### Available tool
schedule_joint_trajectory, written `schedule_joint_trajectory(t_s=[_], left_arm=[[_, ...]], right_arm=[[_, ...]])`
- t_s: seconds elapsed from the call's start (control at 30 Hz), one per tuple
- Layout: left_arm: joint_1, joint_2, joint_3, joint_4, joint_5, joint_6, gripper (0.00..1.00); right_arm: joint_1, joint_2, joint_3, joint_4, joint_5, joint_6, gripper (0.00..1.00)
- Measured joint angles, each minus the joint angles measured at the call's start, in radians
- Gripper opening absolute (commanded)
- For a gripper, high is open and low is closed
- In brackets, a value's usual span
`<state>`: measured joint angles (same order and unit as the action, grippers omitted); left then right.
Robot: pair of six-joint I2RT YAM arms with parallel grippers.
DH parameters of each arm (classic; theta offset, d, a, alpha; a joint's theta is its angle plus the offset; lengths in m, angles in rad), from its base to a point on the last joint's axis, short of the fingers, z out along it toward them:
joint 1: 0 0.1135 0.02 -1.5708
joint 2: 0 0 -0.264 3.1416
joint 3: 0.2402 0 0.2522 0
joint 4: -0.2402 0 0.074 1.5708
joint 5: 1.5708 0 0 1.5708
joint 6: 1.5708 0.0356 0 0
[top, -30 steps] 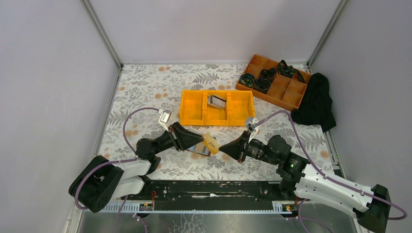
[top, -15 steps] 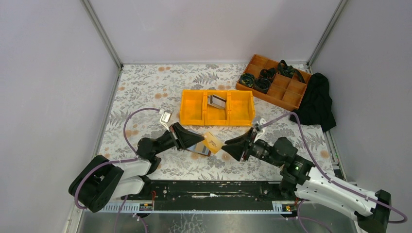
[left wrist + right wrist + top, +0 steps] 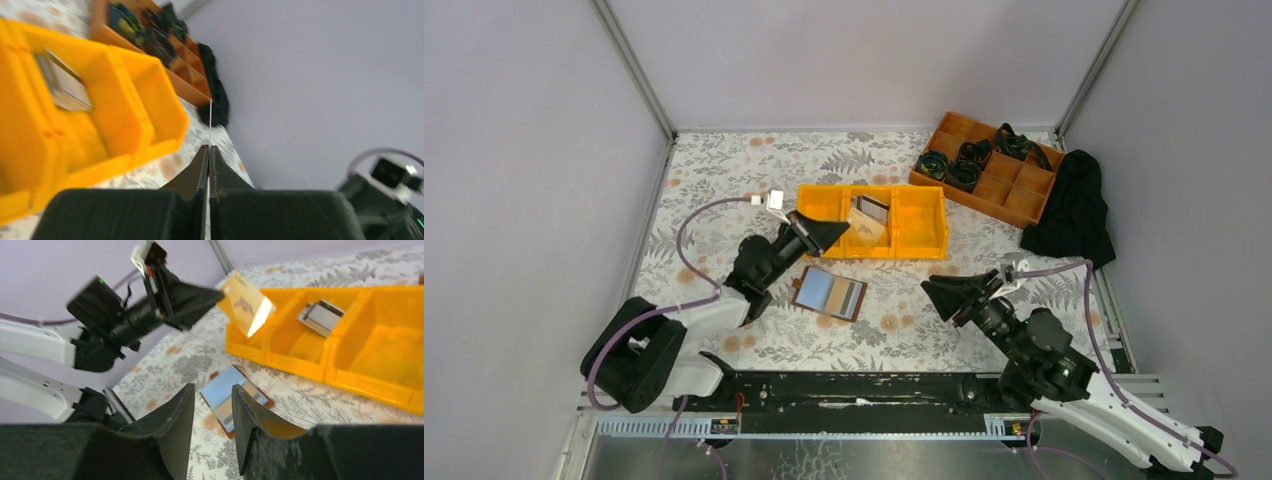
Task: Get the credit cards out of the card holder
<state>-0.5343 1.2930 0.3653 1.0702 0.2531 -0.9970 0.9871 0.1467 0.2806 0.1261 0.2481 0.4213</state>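
One tan card [image 3: 246, 304] is pinched at one end by the left gripper [image 3: 840, 231], jaws together on it. It hangs tilted in the air over the bin [image 3: 914, 251], about the wall between the left and middle compartments; which of the two it is above I cannot tell. From the left wrist the card reads as a thin line rising from between the shut fingers.

Stack of cards [image 3: 872, 208]: leaning inside the middle compartment, grey faces, dark edge.

Holder [image 3: 829, 293]: lying open and flat on the table [image 3: 724, 170], near the bin's front wall, between the two arms. Brown border, pale blue and tan panels inside. Nothing touches it.

Left arm: stretched forward and to the right from its base, forearm low, wrist lifted toward the bin, purple cable looping above it.

Right gripper [image 3: 212, 388]: fingers apart, nothing between them. It points left toward the holder but sits well apart from it, above the table. Right arm: drawn back, body low along the near-right edge.

Far right: brown divided tray [image 3: 1014, 198] with black coils [image 3: 949, 167] in some cells; black cloth [image 3: 1074, 210] just beside it.
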Motion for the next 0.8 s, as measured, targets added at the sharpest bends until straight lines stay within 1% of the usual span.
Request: schedule_joint_trajectory(t_s=[0.1, 0.17, 0.33, 0.4, 0.53, 0.7, 0.8], left_arm=[[-0.002, 0.058, 0.090, -0.093, -0.115, 0.045, 0.00], [-0.003, 0.102, 0.120, -0.109, -0.172, 0.068, 0.00], [-0.010, 0.220, 0.195, -0.156, -0.288, 0.111, 0.00], [-0.016, 0.246, 0.222, -0.167, -0.311, 0.123, 0.00], [-0.036, 0.336, 0.347, -0.203, -0.374, 0.163, 0.00], [-0.074, 0.451, 0.485, -0.230, -0.467, 0.215, 0.00], [-0.095, 0.513, 0.527, -0.241, -0.520, 0.230, 0.00]], right_arm=[[0.000, 0.023, -0.018, -0.026, 0.024, 0.006, 0.39], [0.000, 0.044, -0.030, -0.029, 0.032, 0.011, 0.36], [0.000, 0.101, -0.052, -0.024, 0.032, 0.020, 0.35], [0.000, 0.125, -0.054, -0.022, 0.032, 0.023, 0.35], [0.000, 0.149, -0.054, -0.019, 0.029, 0.030, 0.34], [0.000, 0.138, -0.054, -0.027, 0.028, 0.039, 0.34], [0.000, 0.113, -0.054, -0.046, 0.029, 0.040, 0.33]])
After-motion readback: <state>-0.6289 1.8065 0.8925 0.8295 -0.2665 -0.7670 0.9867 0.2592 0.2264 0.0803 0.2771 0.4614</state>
